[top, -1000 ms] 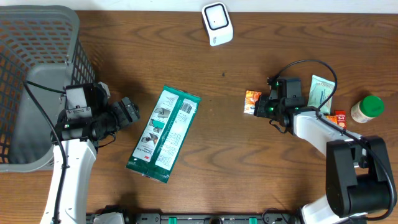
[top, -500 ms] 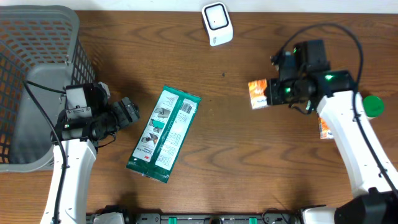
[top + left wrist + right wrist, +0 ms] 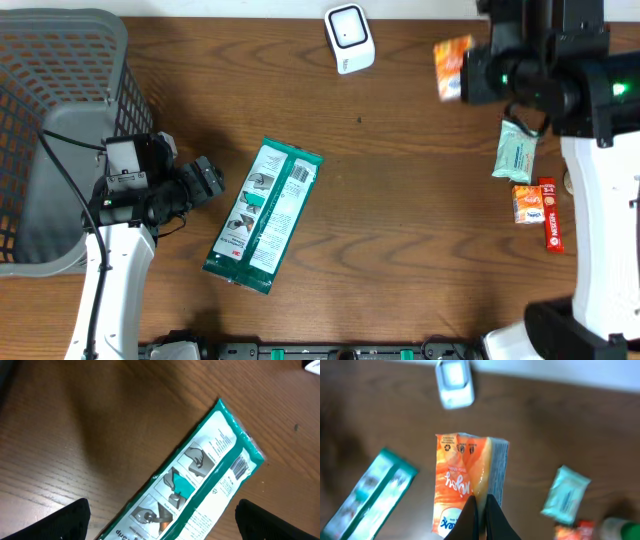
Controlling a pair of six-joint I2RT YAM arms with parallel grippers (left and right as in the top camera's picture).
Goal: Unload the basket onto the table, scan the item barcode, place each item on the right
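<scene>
At the far left of the overhead view I am looking at the grey mesh basket, which is sitting at the table's left edge. Just right of it my left gripper is hovering with its jaws spread wide and nothing between them. On its wrist camera the two dark fingers are showing at the bottom corners of the frame. The green pack is lying flat on the wood between and beyond them, untouched, with its printed barcode facing up.

Moving right, the pack is lying diagonally near the middle of the table. The white scanner is standing near the far edge.

Just right of the scanner, the orange packet is hanging in the air, lifted off the table. My right gripper is pinching it, clamped tight on one end. On the right wrist camera the packet is filling the centre of the frame. The gripper's thin fingers are closing on its lower edge, and the scanner is sitting beyond the packet's far end, apart from it.

Further right, a teal sachet, a small orange box and a red bar are lying on the table near the right arm. The box and bar are lying side by side.
</scene>
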